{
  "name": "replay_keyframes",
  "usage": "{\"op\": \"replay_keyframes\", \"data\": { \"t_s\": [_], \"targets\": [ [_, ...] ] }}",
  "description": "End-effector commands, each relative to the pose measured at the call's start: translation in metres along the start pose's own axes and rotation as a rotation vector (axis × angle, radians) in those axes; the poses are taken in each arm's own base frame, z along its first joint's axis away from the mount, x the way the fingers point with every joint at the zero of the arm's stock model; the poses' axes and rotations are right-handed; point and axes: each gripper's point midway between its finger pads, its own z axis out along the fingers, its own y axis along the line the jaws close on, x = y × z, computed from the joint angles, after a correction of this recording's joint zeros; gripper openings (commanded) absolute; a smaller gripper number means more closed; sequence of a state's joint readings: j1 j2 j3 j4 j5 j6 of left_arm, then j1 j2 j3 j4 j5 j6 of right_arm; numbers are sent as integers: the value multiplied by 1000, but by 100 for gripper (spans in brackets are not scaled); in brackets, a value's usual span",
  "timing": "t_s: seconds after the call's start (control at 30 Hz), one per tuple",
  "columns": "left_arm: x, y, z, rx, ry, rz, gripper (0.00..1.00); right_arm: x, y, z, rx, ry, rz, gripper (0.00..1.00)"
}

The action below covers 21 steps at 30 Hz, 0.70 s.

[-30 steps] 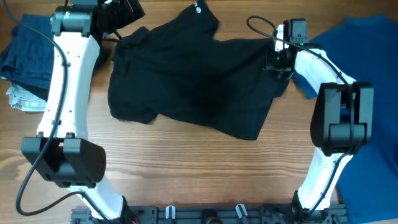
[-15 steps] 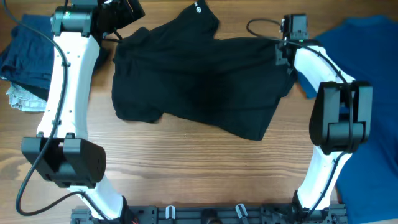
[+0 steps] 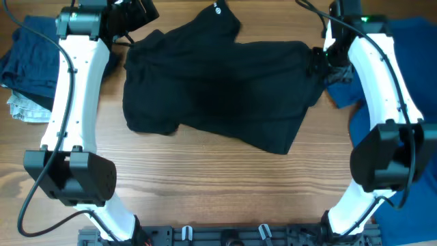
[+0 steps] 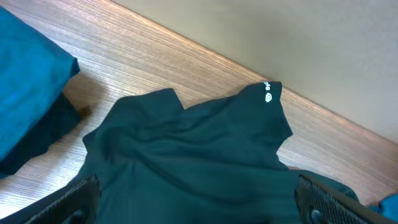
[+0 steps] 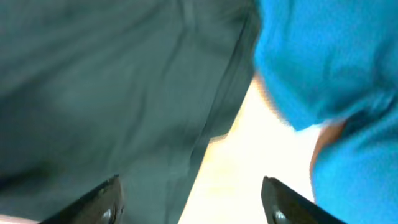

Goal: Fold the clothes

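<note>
Jaws of the right gripper (image 5: 196,202) stood apart, empty, over the right edge of the black shirt (image 3: 218,89), just beside the royal-blue shirt (image 3: 403,41). The left gripper (image 4: 199,199) hung wide apart, also empty, above the shirt's far-left corner. The black shirt lay rumpled mid-table (image 3: 205,178). A pinch at that right edge could likely catch both fabrics, dragging the blue shirt into the fold.

Black shirt (image 3: 218,96), royal-blue shirt (image 3: 418,41), seemingly navy pile (image 3: 27,61), wood-grain table (image 3: 218,184)
</note>
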<state>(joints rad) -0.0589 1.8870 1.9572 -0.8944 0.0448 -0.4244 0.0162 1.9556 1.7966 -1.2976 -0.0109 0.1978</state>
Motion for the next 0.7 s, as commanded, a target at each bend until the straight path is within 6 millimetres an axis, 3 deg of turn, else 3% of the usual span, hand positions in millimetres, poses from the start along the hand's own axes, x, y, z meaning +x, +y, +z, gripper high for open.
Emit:
{"op": "replay_keyframes", "data": {
  "t_s": [0.0,0.07,0.2,0.23,0.43,0.53,0.67],
  "targets": [
    [-2,-1,-1,10,-3,-6,100,37,24,-9,-150,147,73,59],
    [-3,-1,-1,10,-3,-6,100,58,31,-7,-203,224,82,52],
    [-2,-1,-1,11,-3,-6,100,99,31,12,-203,268,121,51],
    [-3,-1,-1,10,-3,-6,100,119,37,27,-235,284,135,51],
    [-3,-1,-1,10,-3,-6,100,178,66,88,-323,356,179,50],
    [-3,-1,-1,10,-3,-6,100,183,70,103,-325,333,182,50],
    [-3,-1,-1,10,-3,-6,100,174,61,111,-264,275,187,51]
  ]
}}
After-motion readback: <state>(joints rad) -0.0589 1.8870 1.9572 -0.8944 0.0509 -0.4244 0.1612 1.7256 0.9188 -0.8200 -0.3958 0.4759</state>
